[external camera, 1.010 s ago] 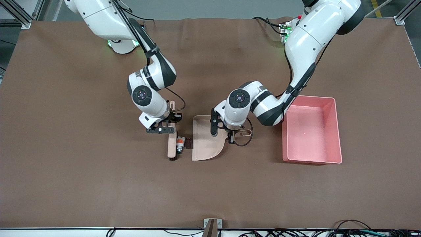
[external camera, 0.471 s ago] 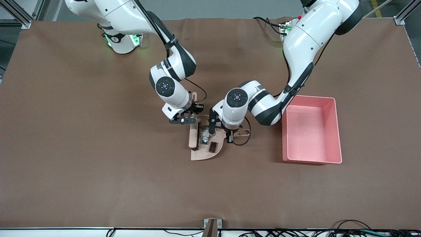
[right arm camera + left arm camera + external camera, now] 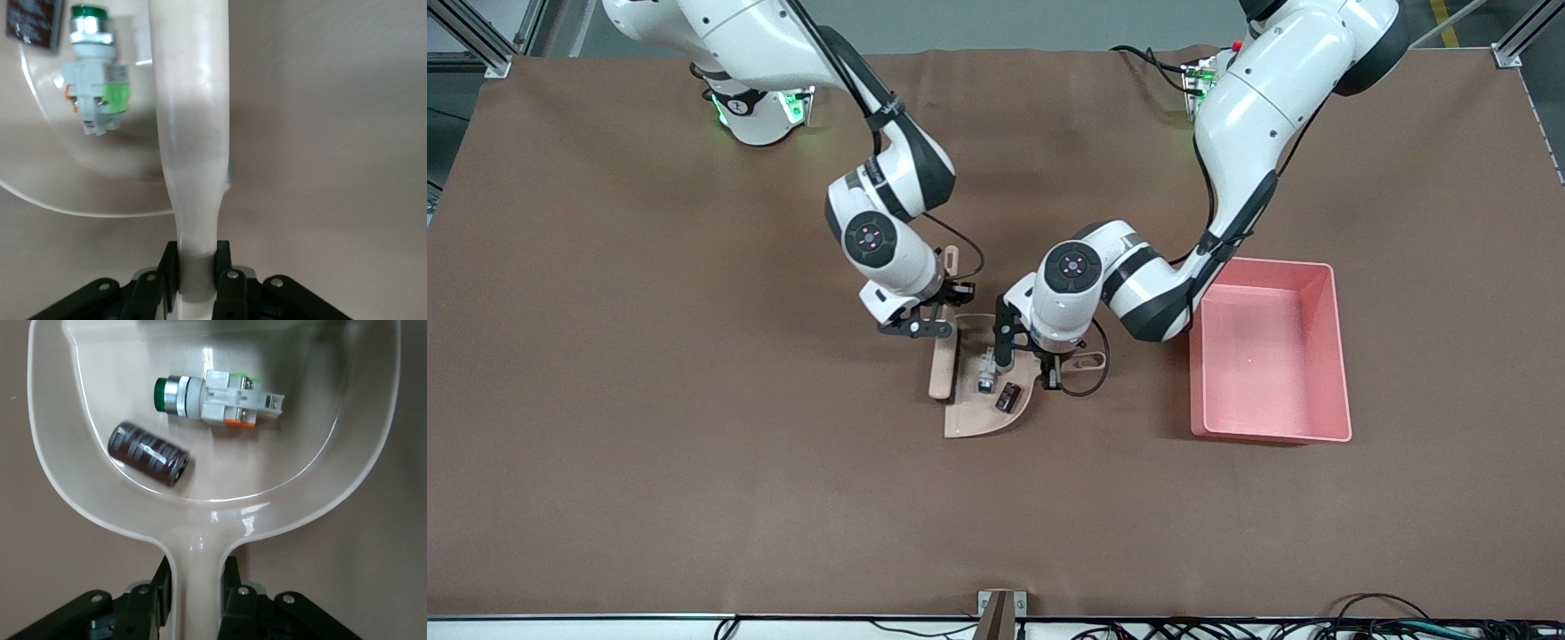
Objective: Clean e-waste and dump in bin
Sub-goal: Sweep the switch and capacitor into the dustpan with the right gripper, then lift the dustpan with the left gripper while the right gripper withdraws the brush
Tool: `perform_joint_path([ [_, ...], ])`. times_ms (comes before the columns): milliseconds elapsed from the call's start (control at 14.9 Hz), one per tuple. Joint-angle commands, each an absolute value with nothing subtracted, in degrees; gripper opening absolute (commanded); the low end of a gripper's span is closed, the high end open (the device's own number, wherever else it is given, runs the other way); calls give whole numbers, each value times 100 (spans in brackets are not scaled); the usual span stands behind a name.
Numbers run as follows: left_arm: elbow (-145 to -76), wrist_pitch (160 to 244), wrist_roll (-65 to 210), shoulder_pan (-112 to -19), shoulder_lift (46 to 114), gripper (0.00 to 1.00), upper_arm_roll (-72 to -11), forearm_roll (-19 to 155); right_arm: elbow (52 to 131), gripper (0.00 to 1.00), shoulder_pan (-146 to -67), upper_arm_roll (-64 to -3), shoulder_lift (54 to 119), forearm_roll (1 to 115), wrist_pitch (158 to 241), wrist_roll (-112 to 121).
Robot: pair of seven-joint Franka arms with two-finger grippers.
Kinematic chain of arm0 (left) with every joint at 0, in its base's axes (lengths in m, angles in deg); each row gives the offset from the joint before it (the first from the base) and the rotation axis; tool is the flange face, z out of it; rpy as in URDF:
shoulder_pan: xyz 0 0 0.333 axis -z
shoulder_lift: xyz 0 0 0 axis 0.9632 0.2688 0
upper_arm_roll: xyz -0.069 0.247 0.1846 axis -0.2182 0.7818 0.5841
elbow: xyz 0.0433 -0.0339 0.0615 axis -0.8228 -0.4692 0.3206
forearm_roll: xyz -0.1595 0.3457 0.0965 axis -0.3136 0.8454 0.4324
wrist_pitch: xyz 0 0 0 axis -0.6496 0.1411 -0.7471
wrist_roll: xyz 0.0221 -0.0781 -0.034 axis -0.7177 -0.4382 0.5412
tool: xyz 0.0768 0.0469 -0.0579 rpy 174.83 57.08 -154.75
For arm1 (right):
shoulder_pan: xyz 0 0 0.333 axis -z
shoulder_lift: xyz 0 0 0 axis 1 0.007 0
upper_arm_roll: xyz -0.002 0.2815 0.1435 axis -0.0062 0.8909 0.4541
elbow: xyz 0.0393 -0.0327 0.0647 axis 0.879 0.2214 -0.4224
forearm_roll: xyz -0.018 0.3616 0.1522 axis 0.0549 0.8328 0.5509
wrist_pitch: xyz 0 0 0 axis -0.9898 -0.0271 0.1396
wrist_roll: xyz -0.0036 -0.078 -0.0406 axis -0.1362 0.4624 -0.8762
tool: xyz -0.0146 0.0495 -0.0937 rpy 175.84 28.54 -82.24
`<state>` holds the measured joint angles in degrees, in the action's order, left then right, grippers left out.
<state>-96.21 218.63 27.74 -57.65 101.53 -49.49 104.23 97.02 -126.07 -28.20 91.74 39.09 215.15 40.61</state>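
Note:
The e-waste lies in the beige dustpan (image 3: 971, 418): the white blocky component (image 3: 985, 369) with its green tip, and the dark brown cylinder (image 3: 1008, 396) beside it. Both show in the left wrist view, the component (image 3: 220, 400) and the cylinder (image 3: 148, 453) on the dustpan (image 3: 313, 473). My left gripper (image 3: 1052, 366) is shut on the dustpan's handle (image 3: 195, 587). My right gripper (image 3: 934, 320) is shut on the beige brush (image 3: 940, 364), which stands at the dustpan's open edge. In the right wrist view the brush handle (image 3: 193, 133) runs between the jaws, with the component (image 3: 97, 93) beside it.
The pink bin (image 3: 1325, 356) stands on the brown table toward the left arm's end, a short way from the dustpan, with nothing seen in it. Cables lie along the table edge nearest the front camera.
My right gripper swept the brush toward the left arm's end, pushing both parts from the table onto the dustpan. It has since drawn the brush slightly back. The dustpan stayed put.

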Motion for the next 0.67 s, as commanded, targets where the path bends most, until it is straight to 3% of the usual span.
perform_joint_path([
  [0, -9547, 22202, 2761, -5858, 10260, 8, -4972, 10464, 9872, 0, -12143, -2768, 8585, 4002, 21177, 3790],
  [269, -9538, 22255, 2744, -5990, 10207, 5, -5121, 10464, 10433, 0, -11335, -2830, 8173, 3758, 21228, 3422],
  [606, -9590, 22194, 2489, -6937, 10085, 4, -6060, 10473, 11593, 0, -9964, -2909, 7574, 3370, 21325, 1911],
])
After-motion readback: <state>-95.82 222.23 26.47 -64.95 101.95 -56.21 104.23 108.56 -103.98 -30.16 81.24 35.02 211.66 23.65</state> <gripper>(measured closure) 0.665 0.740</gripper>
